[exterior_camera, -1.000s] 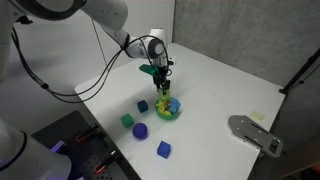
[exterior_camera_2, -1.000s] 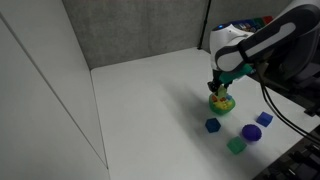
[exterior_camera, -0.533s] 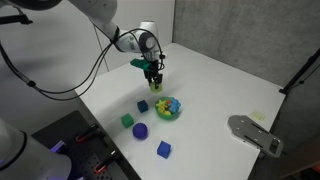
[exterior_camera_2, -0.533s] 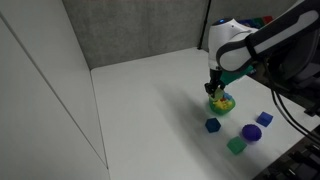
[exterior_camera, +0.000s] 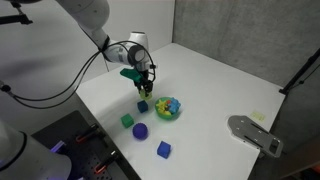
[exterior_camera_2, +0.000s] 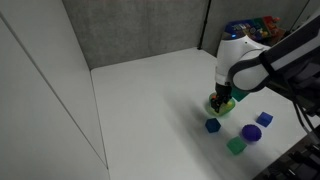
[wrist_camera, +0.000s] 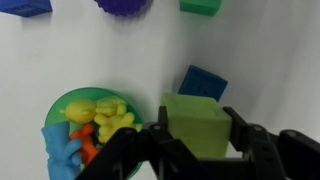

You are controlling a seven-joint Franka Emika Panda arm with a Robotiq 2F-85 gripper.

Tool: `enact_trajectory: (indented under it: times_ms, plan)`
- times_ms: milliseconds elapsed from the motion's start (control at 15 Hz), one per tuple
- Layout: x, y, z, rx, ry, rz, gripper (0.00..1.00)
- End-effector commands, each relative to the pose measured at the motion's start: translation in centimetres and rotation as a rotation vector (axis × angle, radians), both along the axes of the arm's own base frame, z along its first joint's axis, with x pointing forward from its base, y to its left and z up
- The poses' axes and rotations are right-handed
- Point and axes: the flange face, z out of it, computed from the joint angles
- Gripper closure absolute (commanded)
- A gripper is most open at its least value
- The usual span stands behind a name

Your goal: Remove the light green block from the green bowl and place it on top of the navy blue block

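Near the navy blue block (wrist_camera: 203,82), your claw (wrist_camera: 198,132) squeezes the light green block (wrist_camera: 195,120); line them up, then lower slowly.

Your wrist view crops the small round bright green bowl (wrist_camera: 55,110) at the bottom edge, and the pale yellow-green cube (wrist_camera: 196,122) covers the small dark teal-blue cube's (wrist_camera: 205,80) lower edge.

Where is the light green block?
In the wrist view, the gripper holds the light green block right by the navy block, with the bowl on the picture's left.
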Motion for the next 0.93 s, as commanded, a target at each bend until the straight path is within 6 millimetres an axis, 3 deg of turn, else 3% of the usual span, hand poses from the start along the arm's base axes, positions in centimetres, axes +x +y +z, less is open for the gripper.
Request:
enact_trajectory:
  times_ms: [0,67,333,400,867]
  plan:
    - [-0.5,-0.2,-0.2,0.015,0.013,0.004,0.68]
    - [-0.8,-0.3,-0.3,0.021,0.020,0.007,0.43]
    - [-0.8,-0.1,-0.5,0.020,0.022,0.009,0.43]
    - [-0.8,-0.1,-0.5,0.020,0.022,0.009,0.68]
    - [-1.1,0.5,-3.3,0.038,-0.019,0.016,0.68]
